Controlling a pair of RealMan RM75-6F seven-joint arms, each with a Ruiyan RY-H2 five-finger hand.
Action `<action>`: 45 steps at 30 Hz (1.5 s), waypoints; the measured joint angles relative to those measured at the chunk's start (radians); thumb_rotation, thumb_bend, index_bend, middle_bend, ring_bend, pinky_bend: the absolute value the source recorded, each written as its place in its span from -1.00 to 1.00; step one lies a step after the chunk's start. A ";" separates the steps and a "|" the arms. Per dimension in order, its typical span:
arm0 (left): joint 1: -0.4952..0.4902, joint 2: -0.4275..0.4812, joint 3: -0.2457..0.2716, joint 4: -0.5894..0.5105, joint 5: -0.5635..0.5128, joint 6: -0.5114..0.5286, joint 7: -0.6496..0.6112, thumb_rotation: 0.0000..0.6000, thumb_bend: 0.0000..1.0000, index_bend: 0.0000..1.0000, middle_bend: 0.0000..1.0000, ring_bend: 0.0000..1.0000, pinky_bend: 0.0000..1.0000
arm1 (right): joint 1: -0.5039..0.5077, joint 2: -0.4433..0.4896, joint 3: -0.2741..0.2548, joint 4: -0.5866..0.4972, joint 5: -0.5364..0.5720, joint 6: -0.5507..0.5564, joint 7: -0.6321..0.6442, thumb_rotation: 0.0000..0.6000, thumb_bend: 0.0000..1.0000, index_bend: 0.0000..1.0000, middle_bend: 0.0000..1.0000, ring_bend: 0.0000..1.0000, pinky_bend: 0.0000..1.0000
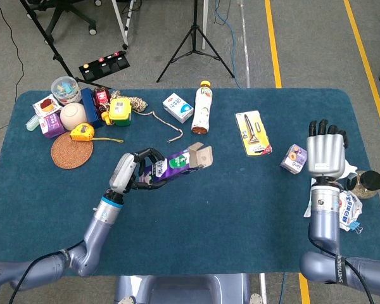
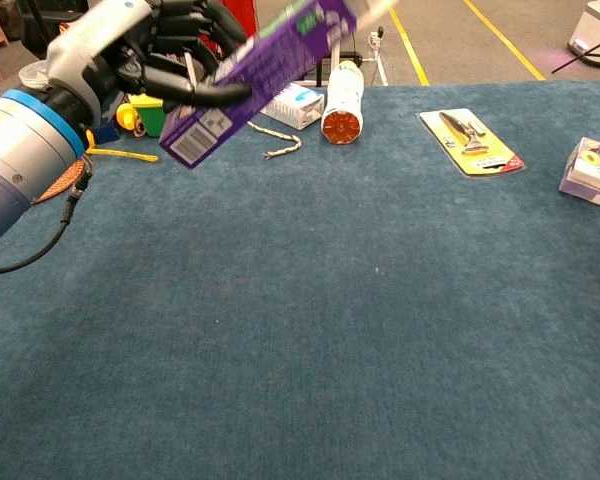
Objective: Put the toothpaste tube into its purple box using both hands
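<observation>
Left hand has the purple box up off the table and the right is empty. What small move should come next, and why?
Probably steady the purple box in the left hand, keeping its open flap end facing the right side. The right hand is open and holds nothing. No toothpaste tube is clearly visible on the table, so it must be located first.

A table (image 1: 253, 209) covered in dark blue carpet-like cloth is seen standing on a grey floor (image 1: 304, 44). Two yellow lines (image 1: 273, 44) are painted along the floor at the right. A black tripod (image 1: 194, 38) is set behind the table, with cables (image 1: 231, 25) trailing beside it. The wheeled base of an office chair (image 1: 63, 19) is seen at the upper left, and a black pedal board (image 1: 104, 65) with red buttons is laid near it.
</observation>
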 measured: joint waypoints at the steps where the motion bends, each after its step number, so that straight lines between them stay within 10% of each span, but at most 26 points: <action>1: -0.007 0.010 0.013 0.012 0.011 -0.020 0.051 1.00 -0.55 0.14 0.04 -0.05 0.38 | -0.005 0.000 0.000 0.000 -0.001 -0.007 0.008 1.00 -0.35 -0.69 -0.57 -0.35 0.03; 17: -0.080 0.029 0.100 0.127 -0.009 -0.278 0.499 1.00 -0.56 0.12 0.00 -0.21 0.12 | -0.088 -0.002 -0.021 0.067 -0.055 -0.117 0.130 1.00 -0.35 -0.67 -0.54 -0.35 0.03; 22: -0.082 0.021 0.102 0.128 -0.031 -0.308 0.513 1.00 -0.68 -0.65 -0.78 -0.84 -0.32 | -0.102 -0.001 -0.018 0.077 -0.058 -0.135 0.150 1.00 -0.69 -0.71 -0.55 -0.35 0.01; 26: -0.083 0.033 0.101 0.104 -0.068 -0.353 0.534 1.00 -0.72 -0.90 -0.99 -0.99 -0.42 | -0.114 0.004 -0.012 0.075 -0.057 -0.151 0.177 1.00 -0.91 -0.78 -0.56 -0.35 -0.02; 45: 0.142 0.466 0.137 -0.415 -0.188 -0.180 0.618 1.00 -0.89 -1.00 -1.00 -1.00 -0.56 | -0.298 0.027 -0.108 0.081 -0.395 -0.205 0.655 1.00 -1.00 -0.89 -0.91 -0.78 -0.56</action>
